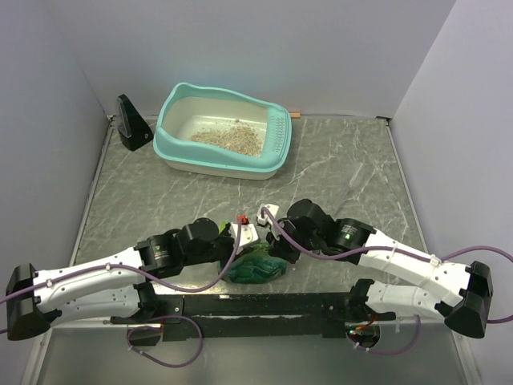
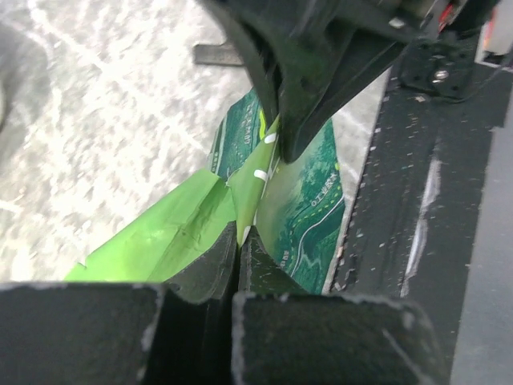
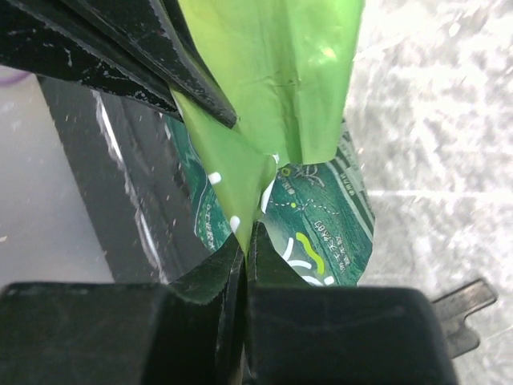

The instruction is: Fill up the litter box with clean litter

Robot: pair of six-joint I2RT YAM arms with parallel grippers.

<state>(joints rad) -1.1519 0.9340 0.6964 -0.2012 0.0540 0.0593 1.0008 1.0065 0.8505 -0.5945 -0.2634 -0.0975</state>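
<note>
A: Where is the litter box point(image 1: 279, 138)?
B: At the back of the table point(image 1: 345, 176), left of centre, with a patch of clean litter point(image 1: 232, 138) on its cream floor.
A: And the arms?
B: Near the front edge. The left gripper point(image 2: 240, 241) and the right gripper point(image 3: 248, 241) are each pressed together on the folded top of the green pouch point(image 1: 255, 266).
A: The surroundings?
B: Grey marbled tabletop, pale walls point(image 1: 264, 40) on three sides, a black wedge point(image 1: 131, 124) in the back left corner, a black rail point(image 1: 264, 305) along the near edge
</note>
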